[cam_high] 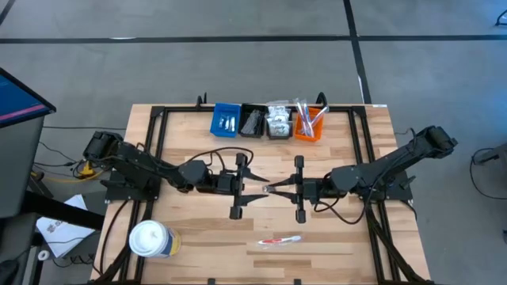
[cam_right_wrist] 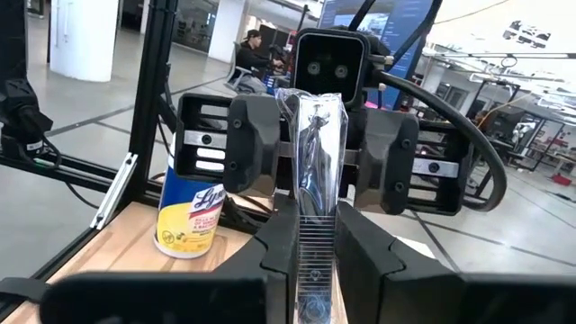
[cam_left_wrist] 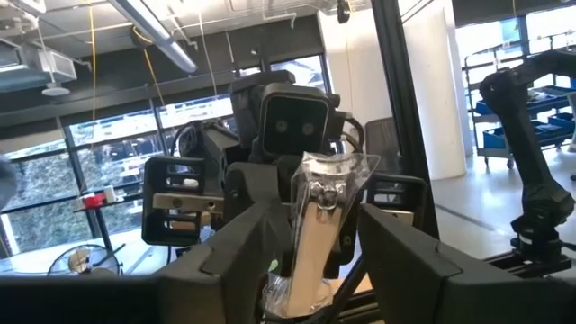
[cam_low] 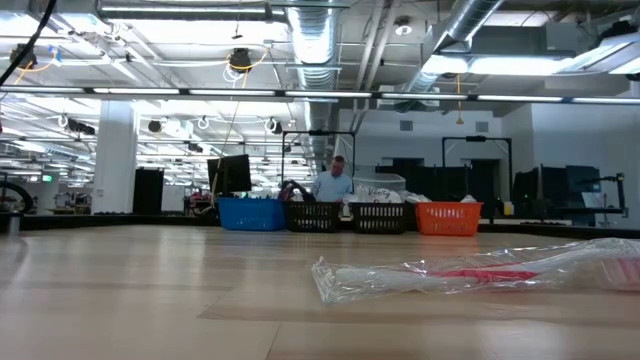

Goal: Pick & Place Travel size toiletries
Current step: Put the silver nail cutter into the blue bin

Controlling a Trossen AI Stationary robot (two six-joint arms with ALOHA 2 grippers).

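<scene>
Above the table's middle, both grippers meet end to end. Between them a clear sachet (cam_high: pixel 266 188) with a black comb inside hangs in the air. My right gripper (cam_right_wrist: pixel 315 216) is shut on it. My left gripper (cam_left_wrist: pixel 319 216) is open, one finger on each side of the sachet's other end (cam_left_wrist: pixel 322 193). A second clear sachet with a red and white toothbrush (cam_high: pixel 279 240) lies flat on the table near the front edge; the low view shows this toothbrush sachet (cam_low: pixel 470 275) close up. My right gripper pinches the comb sachet between its two fingers at one end (cam_right_wrist: pixel 315 247), over the comb's teeth. The fingers come level from the table's right and lie along the sachet. The sachet sticks out past the fingertips toward the left gripper, clear of the table. Whether my left gripper's fingers (cam_left_wrist: pixel 261 238) touch the sachet, I cannot tell.
A row of small bins stands at the far edge: blue (cam_high: pixel 226 120), black (cam_high: pixel 253 121), another with white packets (cam_high: pixel 278 120) and orange (cam_high: pixel 309 123). A white tub with a yellow label (cam_high: pixel 150 240) stands at the near left. Bare wood lies between bins and arms.
</scene>
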